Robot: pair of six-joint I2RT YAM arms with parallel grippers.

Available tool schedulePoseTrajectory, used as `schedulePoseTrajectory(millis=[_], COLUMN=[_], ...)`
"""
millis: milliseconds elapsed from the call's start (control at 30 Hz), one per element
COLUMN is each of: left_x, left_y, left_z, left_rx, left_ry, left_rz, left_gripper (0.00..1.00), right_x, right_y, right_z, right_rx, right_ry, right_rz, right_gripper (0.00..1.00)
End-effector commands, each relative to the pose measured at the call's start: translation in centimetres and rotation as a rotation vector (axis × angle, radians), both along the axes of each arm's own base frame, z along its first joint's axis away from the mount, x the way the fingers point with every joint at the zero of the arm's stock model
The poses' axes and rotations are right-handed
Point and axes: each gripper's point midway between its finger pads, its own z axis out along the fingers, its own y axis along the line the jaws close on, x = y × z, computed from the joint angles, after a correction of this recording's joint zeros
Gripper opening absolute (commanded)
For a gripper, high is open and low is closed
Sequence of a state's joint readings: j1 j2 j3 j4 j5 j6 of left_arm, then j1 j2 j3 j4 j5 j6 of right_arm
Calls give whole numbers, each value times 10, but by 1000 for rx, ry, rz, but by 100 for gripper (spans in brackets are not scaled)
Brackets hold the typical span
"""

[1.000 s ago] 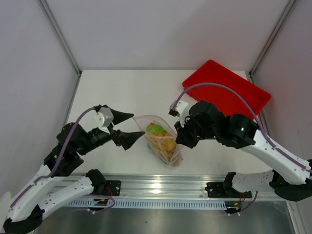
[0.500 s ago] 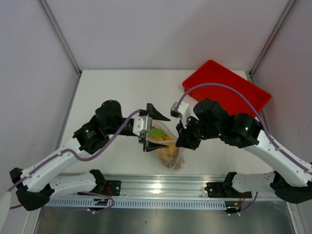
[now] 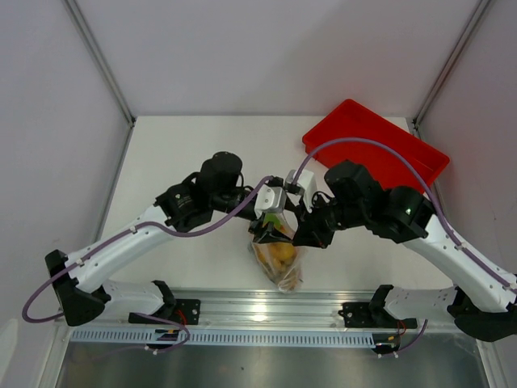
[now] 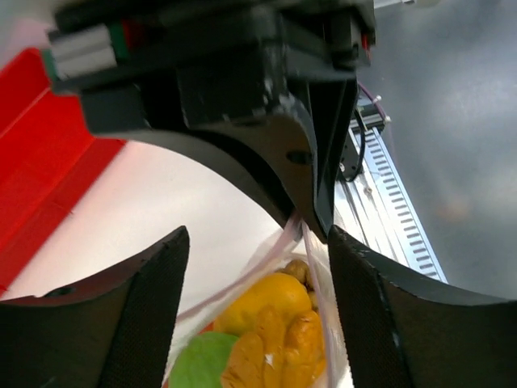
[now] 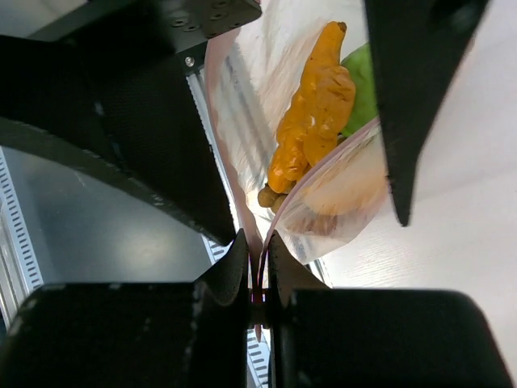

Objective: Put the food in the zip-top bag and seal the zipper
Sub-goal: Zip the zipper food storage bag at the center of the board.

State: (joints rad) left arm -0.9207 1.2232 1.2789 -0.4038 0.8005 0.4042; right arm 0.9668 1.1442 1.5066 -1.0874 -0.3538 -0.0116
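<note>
Pinkish-red plastic sits between the tips of the right claw (image 5: 258, 267). It is pinched tight on the zipper (image 5: 317, 171) at one end of the mouth of the zip-top bag (image 3: 280, 267), and the bag hangs from that corner toward the tabletop (image 3: 194, 153). The left claw (image 4: 258, 242) stands wide, with a finger on either side of the mouth and nothing gripped.

All the food I can see is inside the bag: a yellow-orange fruit (image 4: 260, 297), an orange lumpy piece (image 5: 319, 105) and a green piece (image 4: 202, 364). The step in hand therefore looks like the sealing.

To do it well, the left claw should close on the strip just beside the right claw's pinch. It can then run along the strip away from that pinch while the right claw anchors the end. The two lips gape apart in the right wrist view, so both must lie between the pads before the squeeze, or only one gets dragged.

The orange piece lies down in the bag, below the strip and clear of the seal. The two claws are crowded together, so a knock between them is the nearest hazard.

Further out, the red tray (image 3: 380, 149) lies well apart at the far right and blocks nothing. The metal rail (image 3: 266, 311) runs along the near edge just beside the bag's bottom.
</note>
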Motion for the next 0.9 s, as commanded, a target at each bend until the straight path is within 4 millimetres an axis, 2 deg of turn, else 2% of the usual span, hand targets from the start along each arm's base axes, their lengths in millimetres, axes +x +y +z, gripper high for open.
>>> schedulePoseTrajectory(millis=[0, 333, 500, 600, 700, 867], left_x=[-10, 1, 7, 11, 18, 20], left_y=[4, -1, 6, 13, 23, 40], left_z=[2, -6, -12, -11, -4, -2], left_rx=[-4, 90, 141, 146, 145, 168], left_ry=[-19, 16, 25, 19, 17, 62], left_rz=[-50, -28, 40, 99, 189, 295], left_gripper=[70, 50, 45, 36, 2, 1], right_x=[-6, 0, 9, 19, 35, 42], right_y=[0, -10, -18, -21, -22, -13], right_z=[9, 15, 16, 18, 19, 19], right_rx=[49, 64, 55, 53, 66, 116], right_ry=[-21, -48, -74, -111, -165, -181], right_rz=[68, 68, 39, -1, -79, -89], right_gripper=[0, 0, 0, 0, 0, 0])
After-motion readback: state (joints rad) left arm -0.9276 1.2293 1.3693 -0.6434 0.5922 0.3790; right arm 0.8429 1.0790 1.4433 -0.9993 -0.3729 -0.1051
